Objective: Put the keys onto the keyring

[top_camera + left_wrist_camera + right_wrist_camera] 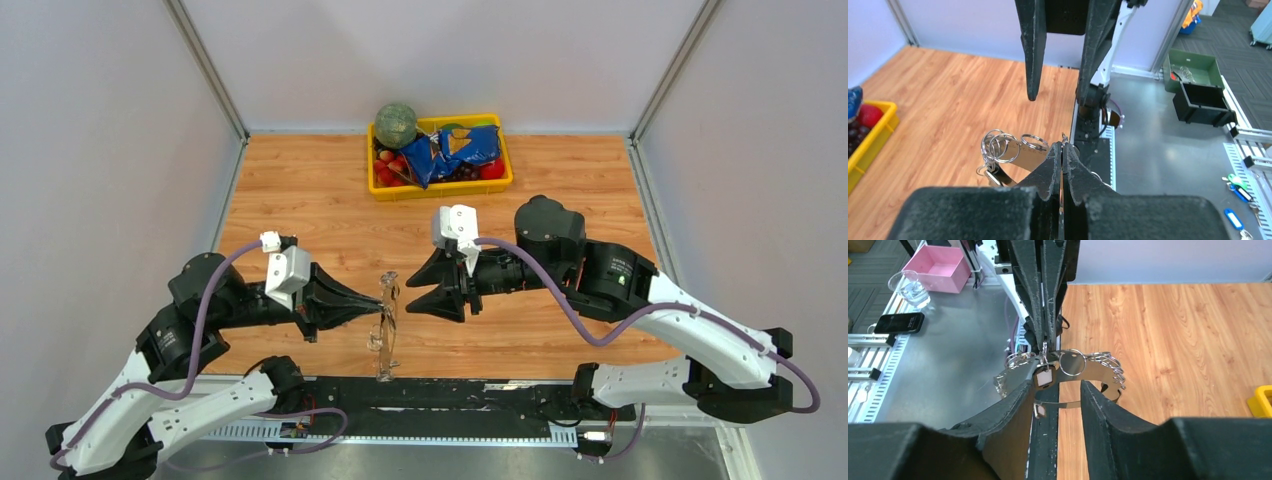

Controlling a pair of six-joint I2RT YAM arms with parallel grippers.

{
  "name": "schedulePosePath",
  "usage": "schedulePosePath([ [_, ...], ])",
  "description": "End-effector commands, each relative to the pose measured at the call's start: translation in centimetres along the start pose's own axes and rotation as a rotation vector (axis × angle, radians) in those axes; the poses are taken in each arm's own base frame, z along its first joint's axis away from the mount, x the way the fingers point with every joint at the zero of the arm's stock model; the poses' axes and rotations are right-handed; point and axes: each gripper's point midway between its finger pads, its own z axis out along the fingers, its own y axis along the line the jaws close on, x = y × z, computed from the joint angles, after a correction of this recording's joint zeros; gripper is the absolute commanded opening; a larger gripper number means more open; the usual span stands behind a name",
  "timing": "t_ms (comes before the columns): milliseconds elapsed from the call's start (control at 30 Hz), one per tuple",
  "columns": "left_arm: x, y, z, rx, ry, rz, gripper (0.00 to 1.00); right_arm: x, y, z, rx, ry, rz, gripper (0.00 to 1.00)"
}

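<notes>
Extending level toward the keyring point(385, 335), left gripper point(378, 302) holds it with jaws clamped together; right gripper point(410, 292) faces the keyring just beside it, jaws apart.

White arm links point(700, 340); black joints point(548, 232); purple cables point(197, 335); black tapered jaws; white wrist cameras point(455, 225)

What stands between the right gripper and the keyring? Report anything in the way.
Nothing visible does. The left gripper is shut on the keyring and holds it in the air. The open right gripper faces it across a bare gap. In the right wrist view the keyring hangs just ahead of the gripper.
</notes>
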Motion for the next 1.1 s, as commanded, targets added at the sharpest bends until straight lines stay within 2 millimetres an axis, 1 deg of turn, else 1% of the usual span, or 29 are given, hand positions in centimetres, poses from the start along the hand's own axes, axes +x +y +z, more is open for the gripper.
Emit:
schedulePosePath([
  [0,-3.6,-0.8,-0.3,0.028,-0.148,0.068,0.0,-1.7,-0.8,0.3,0.048,-0.076,0.009,0.42],
  [67,-4.5,-1.0,-0.5,0.031,-0.187,0.089,0.0,-2.1,-0.6,0.4,0.036,-0.091,0.018,0.4],
  [200,-5.3,-1.3,-1.0,0.03,-0.227,0.115,0.0,-3.3,0.2,0.7,-0.014,-0.133,0.03,0.38],
  [333,-5.7,-1.6,-1.1,0.04,-0.248,0.13,0.0,-4.5,0.6,0.7,-0.03,-0.176,0.054,0.36],
  [433,-5.9,-1.7,-1.2,0.048,-0.256,0.136,0.0,-5.0,1.1,0.8,-0.066,-0.192,0.063,0.35],
  [700,-6.1,-1.6,-1.2,0.043,-0.263,0.151,0.0,-5.3,2.3,1.3,-0.14,-0.197,0.086,0.33],
  [933,-6.1,-1.5,-1.2,0.036,-0.266,0.156,0.0,-5.3,2.3,1.4,-0.142,-0.201,0.094,0.21],
  [1067,-5.9,-1.4,-1.2,0.032,-0.263,0.155,0.0,-5.4,2.4,1.5,-0.147,-0.205,0.092,0.18],
])
